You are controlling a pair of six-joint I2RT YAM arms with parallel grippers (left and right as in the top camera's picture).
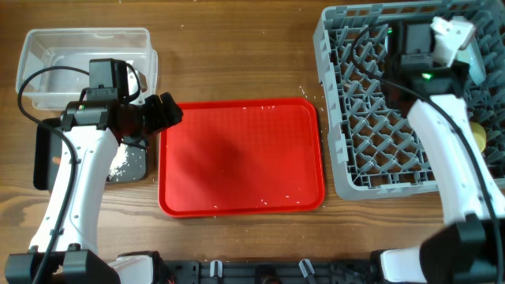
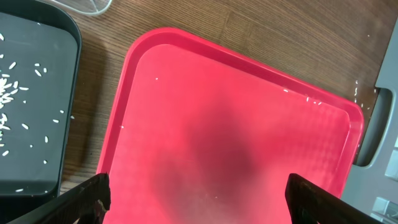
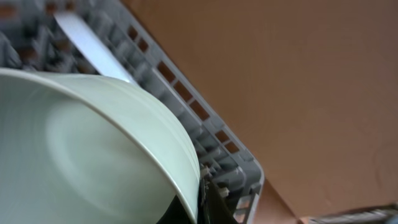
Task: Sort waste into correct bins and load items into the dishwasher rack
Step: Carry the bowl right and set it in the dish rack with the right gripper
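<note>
My left gripper (image 1: 163, 113) (image 2: 199, 202) is open and empty, hovering over the left part of the red serving tray (image 1: 241, 158) (image 2: 236, 137). The black tray (image 1: 132, 164) (image 2: 37, 106) lies left of it, holding loose white rice grains (image 2: 7, 87). The clear tub (image 1: 87, 59) sits at the back left. My right gripper (image 1: 452, 35) (image 3: 204, 200) is over the far right corner of the grey rack (image 1: 387, 118) (image 3: 186, 106), shut on the rim of the pale bowl (image 3: 93, 149). A yellow cup (image 1: 478, 136) sits in the rack at its right side.
A few rice grains lie along the red tray's edges (image 1: 260, 202). A white flat strip (image 3: 93, 43) lies in the rack behind the bowl. The rack's corner (image 2: 373, 130) shows beside the red tray. My left arm hides much of the black tray.
</note>
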